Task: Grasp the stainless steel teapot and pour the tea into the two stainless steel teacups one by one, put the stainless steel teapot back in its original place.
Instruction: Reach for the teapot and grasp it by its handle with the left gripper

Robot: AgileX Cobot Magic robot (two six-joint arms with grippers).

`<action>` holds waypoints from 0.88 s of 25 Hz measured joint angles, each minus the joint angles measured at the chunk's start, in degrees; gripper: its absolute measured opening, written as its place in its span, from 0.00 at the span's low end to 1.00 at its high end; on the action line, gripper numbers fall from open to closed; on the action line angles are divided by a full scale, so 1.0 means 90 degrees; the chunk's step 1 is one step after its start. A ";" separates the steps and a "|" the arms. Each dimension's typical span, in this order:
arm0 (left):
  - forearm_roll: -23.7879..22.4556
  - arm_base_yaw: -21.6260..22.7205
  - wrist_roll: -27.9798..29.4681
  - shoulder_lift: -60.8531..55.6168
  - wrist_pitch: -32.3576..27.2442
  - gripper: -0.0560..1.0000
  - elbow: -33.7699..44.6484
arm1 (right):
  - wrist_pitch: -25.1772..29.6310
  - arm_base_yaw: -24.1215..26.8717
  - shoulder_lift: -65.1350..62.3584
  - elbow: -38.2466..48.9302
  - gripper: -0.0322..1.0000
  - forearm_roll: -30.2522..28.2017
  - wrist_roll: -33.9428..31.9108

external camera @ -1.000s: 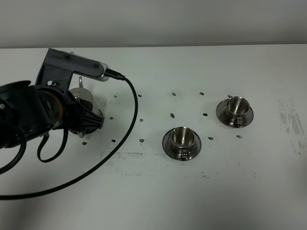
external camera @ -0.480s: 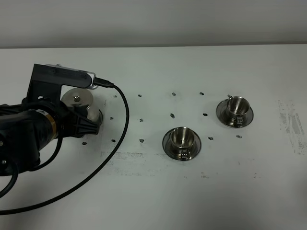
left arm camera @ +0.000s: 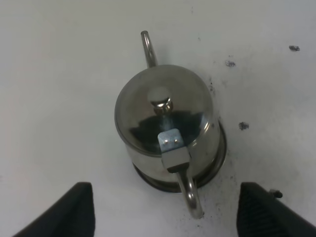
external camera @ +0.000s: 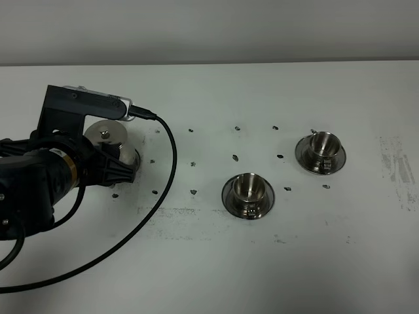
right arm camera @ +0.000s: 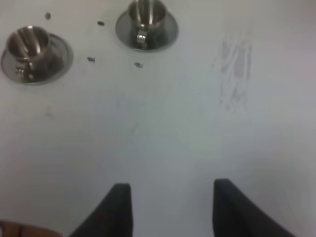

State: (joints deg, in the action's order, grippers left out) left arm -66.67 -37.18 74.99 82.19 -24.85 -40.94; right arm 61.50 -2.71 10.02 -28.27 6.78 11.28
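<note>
Since a second ago the left arm has drawn back toward the left edge of the overhead frame, uncovering the stainless steel teapot [external camera: 106,133], and over the last half second it has hardly moved. The teapot stands upright on its steel disc [left arm camera: 220,154] at the left of the table [external camera: 209,261], lid on. The left tool [left arm camera: 174,217] hangs just behind the loop handle, jaws wide apart and touching nothing. The right tool [right arm camera: 173,207] is also spread and empty over bare table. The two teacups [external camera: 249,188] [external camera: 321,145] sit on their saucers right of centre, and I cannot tell whether they hold tea, so this may be a grasp being lined up or a finished return. No brand or writing is legible.
</note>
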 joint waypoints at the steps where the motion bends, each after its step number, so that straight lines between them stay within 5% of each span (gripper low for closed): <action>1: 0.0000 0.0000 0.0000 0.0000 -0.0026 0.61 0.0000 | 0.0006 0.0000 -0.0120 0.0000 0.41 -0.0001 0.0000; 22: -0.0329 0.0000 -0.0091 0.0000 -0.0109 0.61 0.0000 | 0.0020 0.0093 -0.1157 -0.0007 0.40 0.0114 -0.0036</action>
State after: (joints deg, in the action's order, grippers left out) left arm -69.63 -37.18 74.17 82.19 -25.83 -40.94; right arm 61.68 -1.87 -0.39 -28.33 7.80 10.96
